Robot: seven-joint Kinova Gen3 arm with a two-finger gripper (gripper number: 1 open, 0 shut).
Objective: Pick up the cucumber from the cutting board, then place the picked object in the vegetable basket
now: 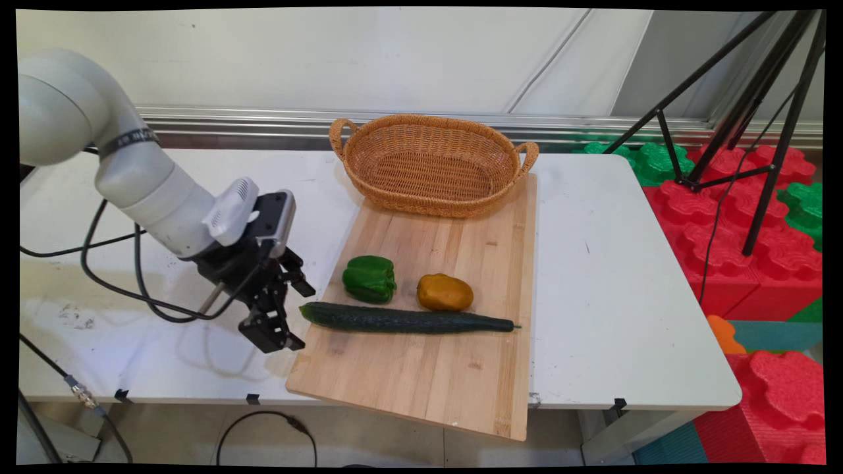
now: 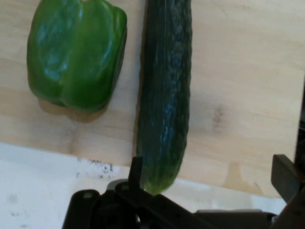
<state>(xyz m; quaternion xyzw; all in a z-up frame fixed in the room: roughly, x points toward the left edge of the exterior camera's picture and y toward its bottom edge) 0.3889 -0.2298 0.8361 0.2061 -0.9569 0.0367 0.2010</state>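
The black gripper [image 1: 290, 316] hangs low over the white table [image 1: 612, 289] at the left edge of the wooden cutting board [image 1: 428, 368], its two fingers spread apart with nothing between them, one finger [image 1: 299, 280] toward the far side and the other nearer the camera. At 3 o'clock from it, just beside the fingers, lies the blunt end of the long dark cucumber [image 1: 402, 320], stretched left to right across the board; in the hand view that cucumber [image 2: 164, 105] end sits just ahead of the spread fingers. At 12 o'clock from the cucumber's left part rests a green bell pepper [image 1: 369, 278], close beside it, and right of that a yellow-orange pepper [image 1: 444, 292]. At the board's far end stands a wicker basket [image 1: 431, 197] with two handles.
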